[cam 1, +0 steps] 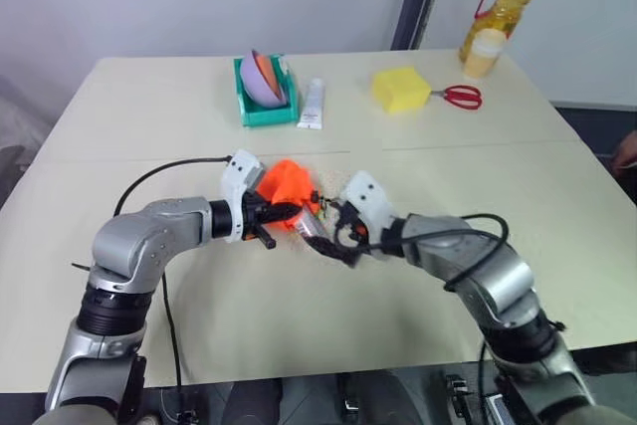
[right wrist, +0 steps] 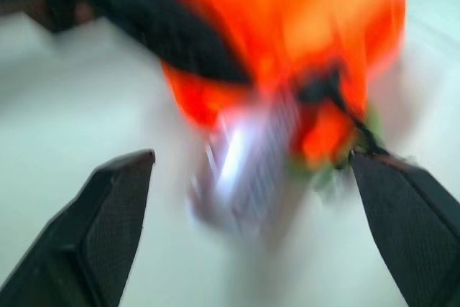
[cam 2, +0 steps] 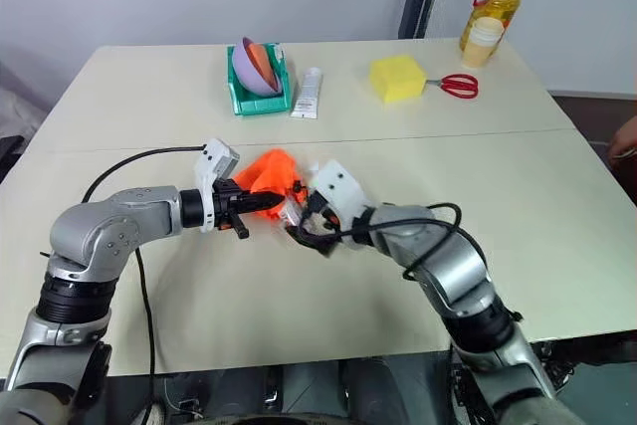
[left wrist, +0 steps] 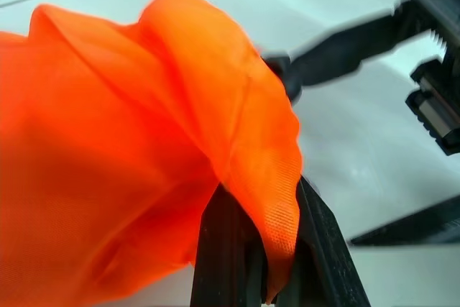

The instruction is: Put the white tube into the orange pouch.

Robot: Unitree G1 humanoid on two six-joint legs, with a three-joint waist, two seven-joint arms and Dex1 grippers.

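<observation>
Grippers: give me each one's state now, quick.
Left gripper: jaws shut on the orange pouch.
Right gripper: jaws open, holding nothing; the orange pouch lies just ahead of them.

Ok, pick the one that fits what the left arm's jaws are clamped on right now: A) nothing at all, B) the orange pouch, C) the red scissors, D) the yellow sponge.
B: the left wrist view shows a fold of the orange pouch pinched between the closed jaws of the left gripper, while the sponge and scissors lie far back on the table.
</observation>
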